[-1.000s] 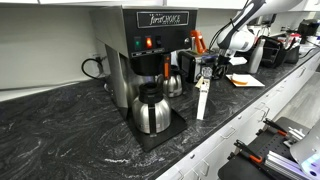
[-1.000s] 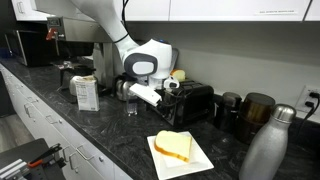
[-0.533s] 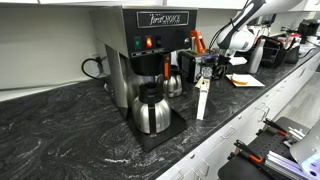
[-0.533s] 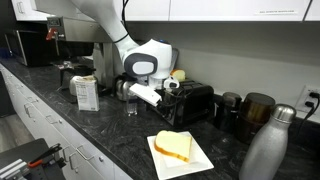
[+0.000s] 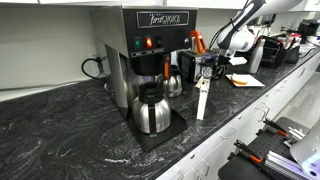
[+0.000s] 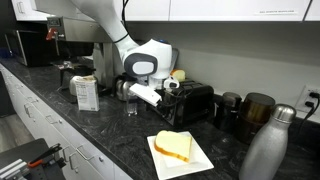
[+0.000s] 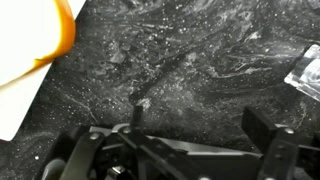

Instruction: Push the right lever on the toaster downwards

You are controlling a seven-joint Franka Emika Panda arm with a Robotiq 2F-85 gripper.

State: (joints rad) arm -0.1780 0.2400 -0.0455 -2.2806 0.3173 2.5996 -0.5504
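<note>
Near the back edge of the tabletop (image 6: 110,140) sits the toaster (image 6: 192,103), my claw (image 6: 166,92) just beside it, spread wide and empty. I can't make out the right lever, so if I come down off-line I could miss it or shove the toaster.

The toaster (image 6: 192,103) stands upright on the dark speckled counter (image 6: 115,135), close to the back wall. It is a small boxy appliance, and the faces I can see in that exterior view are dark and glossy, with a faint metallic sheen along the top edge. It sits square and level. Its levers are too small for me to make out, so I cannot tell whether either is up or down.
</note>
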